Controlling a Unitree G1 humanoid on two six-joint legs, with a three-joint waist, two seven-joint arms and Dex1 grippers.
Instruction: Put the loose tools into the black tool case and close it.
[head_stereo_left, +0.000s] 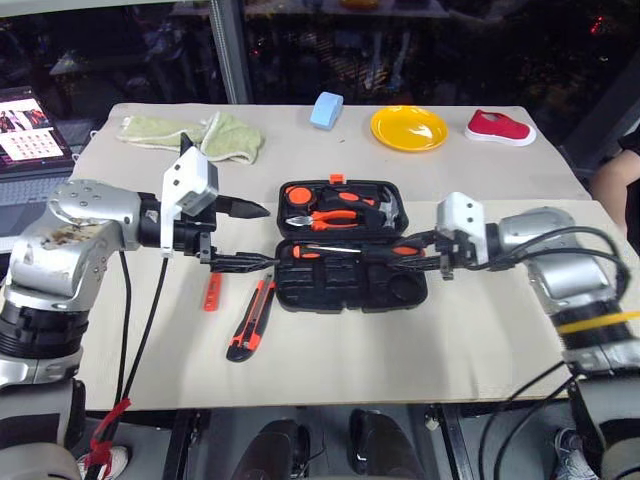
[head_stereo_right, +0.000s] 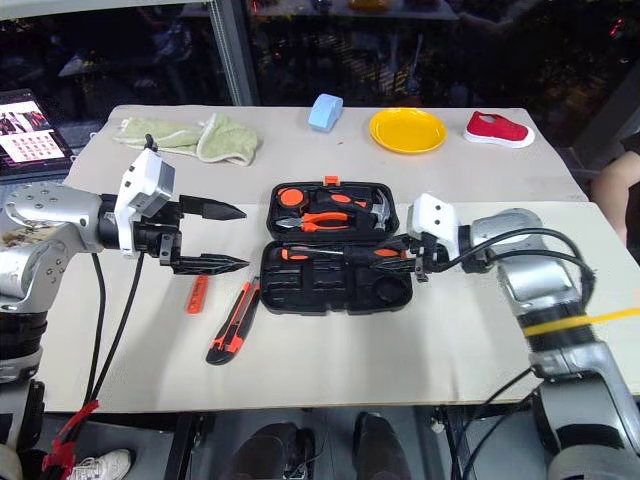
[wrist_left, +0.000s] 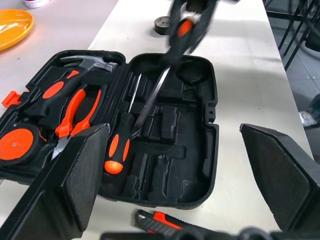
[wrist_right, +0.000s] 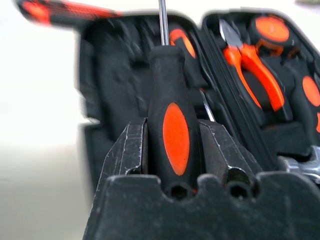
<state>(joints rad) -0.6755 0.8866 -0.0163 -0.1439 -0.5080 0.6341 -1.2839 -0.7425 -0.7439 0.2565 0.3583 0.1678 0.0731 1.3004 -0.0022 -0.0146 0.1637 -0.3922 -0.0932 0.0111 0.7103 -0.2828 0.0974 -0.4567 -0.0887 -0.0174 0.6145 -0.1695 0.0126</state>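
The right gripper (wrist_right: 172, 145) is clamped on the handle of a black-and-orange screwdriver (wrist_right: 172, 117), carried over the open black tool case (head_stereo_left: 352, 290) with its steel shaft reaching across the near tray. The step in hand looks to be seating this driver in a recess; to do it well the shaft should be turned parallel to the long groove beside the second screwdriver (wrist_left: 119, 145) already lying in that tray, then lowered level so handle and shaft settle together and do not wedge on a rib. The left gripper (head_stereo_left: 243, 236) hovers just off the case's left end with its jaws spread wide and empty. Near that same end of the case, on the beige table (head_stereo_left: 480, 340), lie the orange-and-black utility knife (head_stereo_left: 251, 320) and the slim orange tester screwdriver (head_stereo_left: 212, 292); the grey tape roll (wrist_left: 164, 24) sits past the case's right end. The case is matt moulded plastic with sharp-edged shaped pockets; the far half holds pliers (head_stereo_left: 335, 216) with glossy orange grips and a polished hammer (head_stereo_left: 388, 208). The driver handle is fat, rounded, with a smooth orange oval inlay.
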